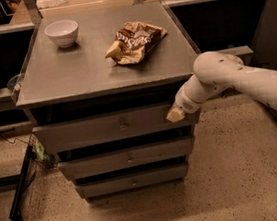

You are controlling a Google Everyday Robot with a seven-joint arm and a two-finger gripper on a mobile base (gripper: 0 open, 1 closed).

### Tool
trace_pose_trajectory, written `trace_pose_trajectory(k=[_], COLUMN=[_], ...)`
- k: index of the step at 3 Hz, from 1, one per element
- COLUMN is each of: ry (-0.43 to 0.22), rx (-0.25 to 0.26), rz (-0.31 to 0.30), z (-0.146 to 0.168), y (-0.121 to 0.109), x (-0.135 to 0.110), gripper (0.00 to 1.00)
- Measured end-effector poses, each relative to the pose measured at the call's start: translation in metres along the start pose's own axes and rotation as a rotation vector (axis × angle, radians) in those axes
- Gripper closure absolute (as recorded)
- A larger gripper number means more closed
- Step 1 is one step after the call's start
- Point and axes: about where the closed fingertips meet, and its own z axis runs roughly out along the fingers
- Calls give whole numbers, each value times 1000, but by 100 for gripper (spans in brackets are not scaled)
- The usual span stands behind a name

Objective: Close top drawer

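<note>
The top drawer (pixel 95 130) is a wide grey drawer with a tall plain front and a small round metal knob (pixel 124 126) at its centre. It stands pulled out a little from under the cabinet top, with a dark gap above it. My gripper (pixel 174 114) is at the right end of the drawer's front panel, touching it near the upper right corner. My white arm (pixel 235 78) reaches in from the right.
The grey cabinet top (pixel 73 75) holds a white bowl (pixel 62 32) at the back left and a crumpled snack bag (pixel 135 41) at the back right. Two narrower grey drawers (pixel 129 159) sit below. A black stand and cable (pixel 22 187) lie on the floor at left.
</note>
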Motion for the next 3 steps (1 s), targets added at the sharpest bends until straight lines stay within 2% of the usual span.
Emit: trace_pose_trajectory(k=[2, 3], ry=[-3, 6], rx=[1, -1], rz=[-4, 3], z=[-1, -14], y=[-1, 10], x=[0, 10], gripper=[100, 100])
